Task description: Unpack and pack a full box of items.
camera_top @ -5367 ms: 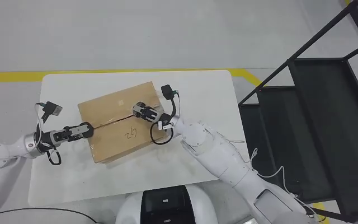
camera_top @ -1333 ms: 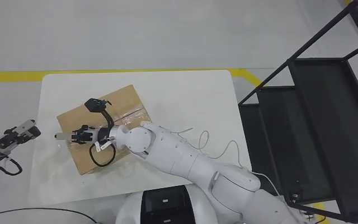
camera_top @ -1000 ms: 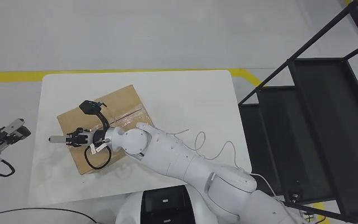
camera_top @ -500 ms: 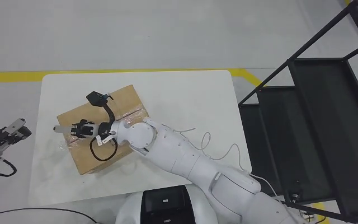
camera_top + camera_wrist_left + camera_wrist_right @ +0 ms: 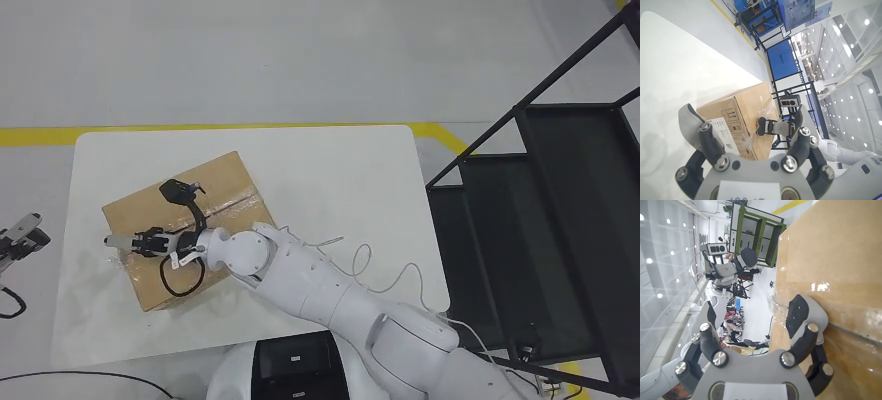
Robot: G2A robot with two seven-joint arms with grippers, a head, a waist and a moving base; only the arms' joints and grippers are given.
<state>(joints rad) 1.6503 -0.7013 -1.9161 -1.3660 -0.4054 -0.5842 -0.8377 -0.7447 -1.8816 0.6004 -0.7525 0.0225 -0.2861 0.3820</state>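
Note:
A taped cardboard box (image 5: pixel 190 215) lies on the left half of the white table (image 5: pixel 340 180). My right gripper (image 5: pixel 128 242) is at the box's left end, over the tape seam. In the right wrist view it (image 5: pixel 753 311) is open: one pad (image 5: pixel 797 311) rests on the crumpled clear tape (image 5: pixel 780 306) on the box (image 5: pixel 829 256), the other finger hangs past the box's edge. My left gripper (image 5: pixel 22 238) sits off the table's left edge, open (image 5: pixel 745 115) and holding nothing, facing the labelled end of the box (image 5: pixel 745 102) and the right gripper (image 5: pixel 761 128).
A black metal stair frame (image 5: pixel 540 200) stands right of the table. Loose white cables (image 5: pixel 350 262) trail along the right arm over the table. The table's right half and back strip are bare.
Since the oldest frame the box slid left and turned, the right arm crossed to its left end, and the left arm pulled back off the table. In the last second the right gripper shifted slightly along that end.

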